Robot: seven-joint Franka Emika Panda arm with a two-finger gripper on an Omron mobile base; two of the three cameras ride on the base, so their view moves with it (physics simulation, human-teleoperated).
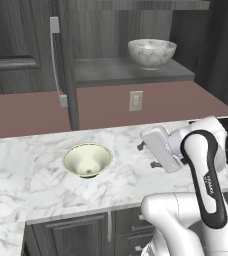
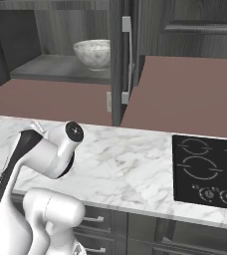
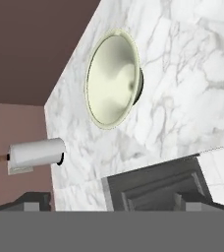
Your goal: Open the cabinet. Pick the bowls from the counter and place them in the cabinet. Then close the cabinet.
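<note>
The gripper (image 1: 145,154) is hanging wide open (holding nothing) beside the cream bowl (image 1: 87,160), which is standing upright.

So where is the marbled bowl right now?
The marbled bowl sits on the shelf of the open cabinet, above the wall outlet; the cream bowl is on the counter below.

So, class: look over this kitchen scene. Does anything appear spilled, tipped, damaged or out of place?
Nothing stands out. The marbled bowl sits upright on the shelf of the open cabinet, and the cream bowl stands upright on the counter, with no spills or damage visible.
</note>
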